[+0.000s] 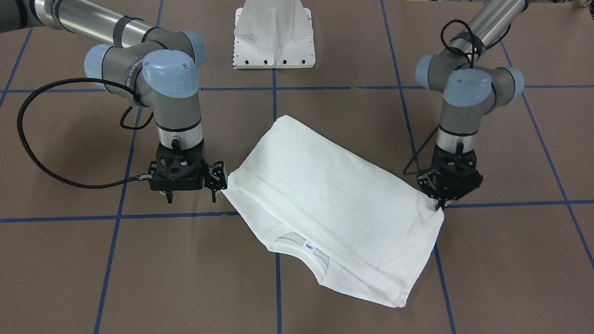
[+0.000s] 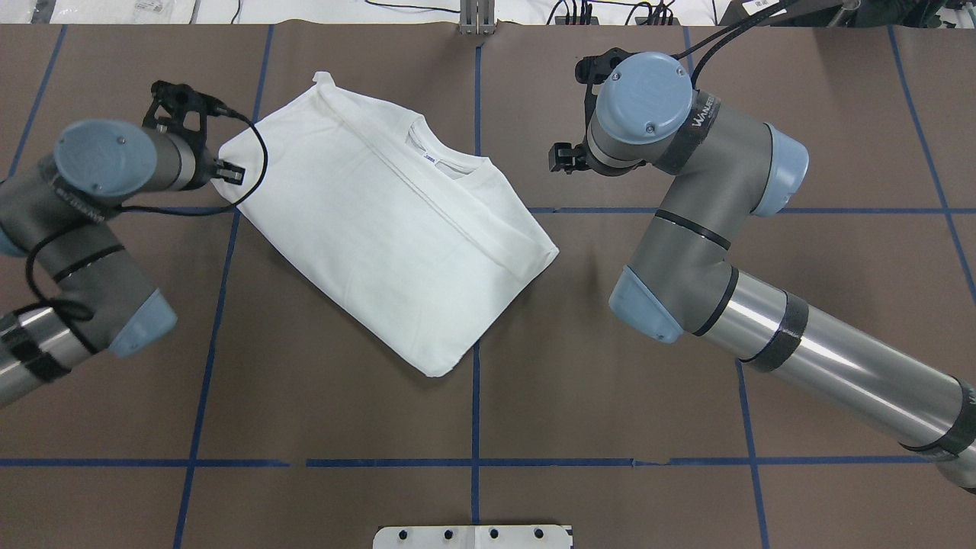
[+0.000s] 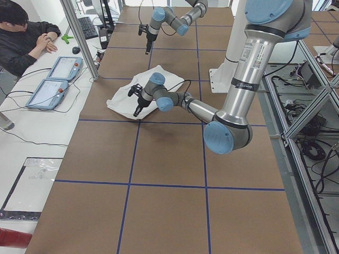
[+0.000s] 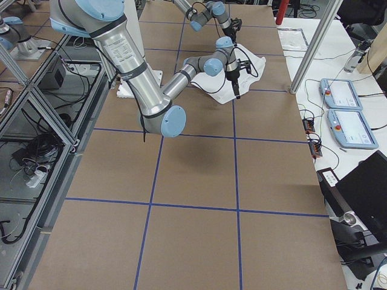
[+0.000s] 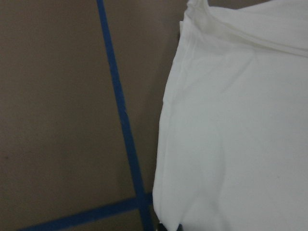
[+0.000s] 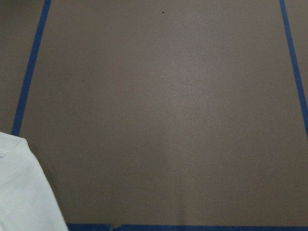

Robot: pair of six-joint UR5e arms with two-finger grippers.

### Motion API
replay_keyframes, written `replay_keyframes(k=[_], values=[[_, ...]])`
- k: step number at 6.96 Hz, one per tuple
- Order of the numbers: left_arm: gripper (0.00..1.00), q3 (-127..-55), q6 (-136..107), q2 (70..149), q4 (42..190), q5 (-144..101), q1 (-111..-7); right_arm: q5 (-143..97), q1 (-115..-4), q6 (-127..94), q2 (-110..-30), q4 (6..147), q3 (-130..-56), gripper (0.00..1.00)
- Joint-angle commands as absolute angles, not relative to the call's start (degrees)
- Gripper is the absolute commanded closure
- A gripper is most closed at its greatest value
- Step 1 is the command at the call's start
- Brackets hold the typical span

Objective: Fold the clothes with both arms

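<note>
The white T-shirt [image 1: 325, 199] lies folded on the brown table, with its collar and neck label [image 1: 310, 248] showing under the top layer. Its black text is hidden. It also shows in the overhead view [image 2: 381, 229]. My left gripper [image 1: 438, 204] points down at one corner of the shirt, and its fingers are closed to a point on the cloth. It shows at the shirt's left corner in the overhead view [image 2: 229, 169]. My right gripper [image 1: 191, 199] is open and empty, just beside the opposite corner and above the table [image 2: 568, 156]. The right wrist view shows only that corner [image 6: 24, 192].
The white metal pedestal base [image 1: 274, 41] stands at the robot's side of the table, apart from the shirt. Blue tape lines [image 2: 476, 343] cross the brown table. A person [image 3: 26, 37] sits beyond the far table edge with two tablets.
</note>
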State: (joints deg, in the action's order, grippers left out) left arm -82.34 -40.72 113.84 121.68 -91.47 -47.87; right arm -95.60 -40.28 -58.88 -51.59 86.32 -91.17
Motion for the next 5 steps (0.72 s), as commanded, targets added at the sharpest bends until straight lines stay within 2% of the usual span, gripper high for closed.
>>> replay_keyframes(k=[1,2,3,4,5], values=[[1.00,-57.3,-39.2,129.5,134.1,-90.4,-52.0,-95.5,-39.7,-58.9,-51.9,84.0,-91.0,0.00],[1.00,-52.6,-39.3,133.6,136.4,-90.4,-52.0,-95.5,-39.6,-59.0,-51.9,83.7,-91.0,0.00],[1.00,-52.6,-39.9,133.6,137.5,-90.8,-52.3,-95.5,-39.4,-59.0,-51.9,83.7,-90.8,0.00],[0.01,-52.6,-39.7,133.3,139.2,-92.8,-52.6,-95.2,-38.8,-59.1,-51.5,83.7,-90.2,0.00],[0.00,-52.9,-40.0,133.3,141.7,-96.7,-53.3,-94.4,-38.6,-60.3,-50.5,81.8,-88.8,0.00]])
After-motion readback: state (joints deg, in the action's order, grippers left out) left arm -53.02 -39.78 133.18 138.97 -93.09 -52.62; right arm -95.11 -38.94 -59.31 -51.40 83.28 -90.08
